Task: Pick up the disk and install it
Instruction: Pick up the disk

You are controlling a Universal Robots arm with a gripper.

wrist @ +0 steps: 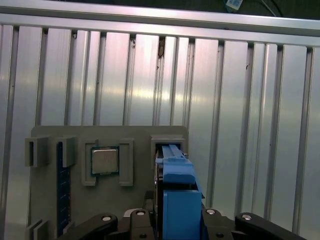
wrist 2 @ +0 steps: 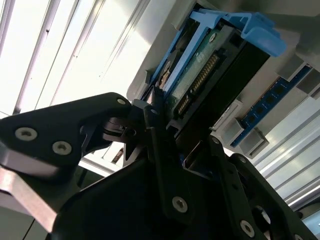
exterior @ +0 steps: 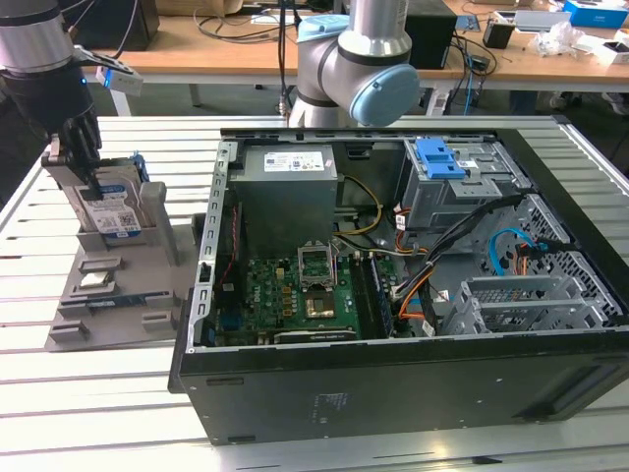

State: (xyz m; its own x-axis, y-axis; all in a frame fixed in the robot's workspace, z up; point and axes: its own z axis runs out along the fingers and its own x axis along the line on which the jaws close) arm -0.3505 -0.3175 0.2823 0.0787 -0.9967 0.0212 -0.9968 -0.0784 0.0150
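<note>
The likeliest trouble is the disk [exterior: 110,211] binding in the grey holder [exterior: 103,295] if it comes out at a tilt, since its lower part sits down in the holder's slot. A grip this near the top edge (partly on the blue plastic carrier frame) could also slip. The disk stands upright on edge in that slot, and the holder rests on the table [exterior: 59,413] with the open computer case [exterior: 393,393] beside it. The jaws straddle the disk's top from above, drawn in narrow and clamping it between them.
</note>
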